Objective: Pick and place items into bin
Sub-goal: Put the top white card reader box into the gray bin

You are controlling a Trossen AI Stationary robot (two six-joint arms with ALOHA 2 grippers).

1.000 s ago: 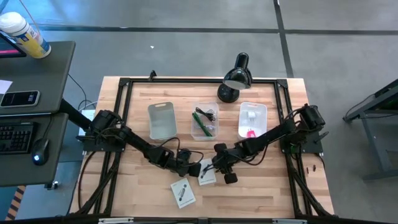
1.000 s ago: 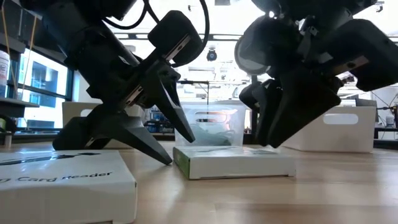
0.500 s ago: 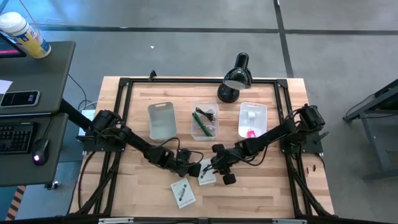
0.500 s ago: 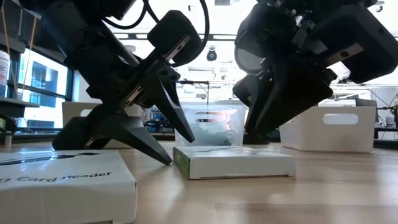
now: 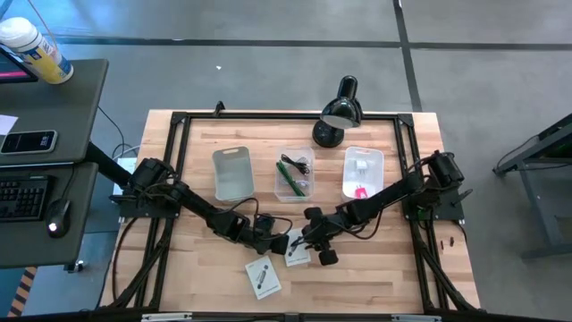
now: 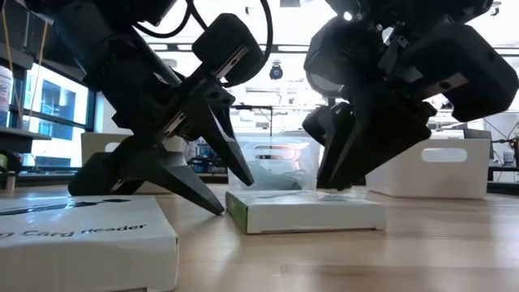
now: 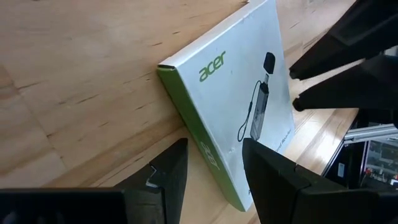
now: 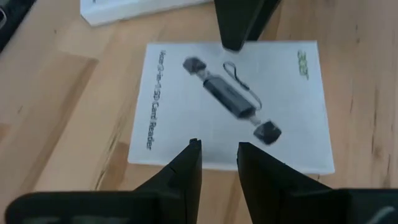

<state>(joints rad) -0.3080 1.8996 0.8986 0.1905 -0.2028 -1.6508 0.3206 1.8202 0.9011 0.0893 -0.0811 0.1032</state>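
Moved: right gripper (image 6: 340,174) has slid slightly toward the white box (image 6: 306,210).
Left gripper (image 5: 279,242): narrow gap, beside box.
Right gripper: narrow gap, empty.

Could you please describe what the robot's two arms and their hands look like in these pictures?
Both arms are matte black and jointed, rising from bases at the table's side edges, with black cables looping along them. The left hand and the right hand each end in two dark, flat fingers that taper like wedges to blunt tips. Bulky rounded black housings sit behind the fingers. No markings are readable on them.
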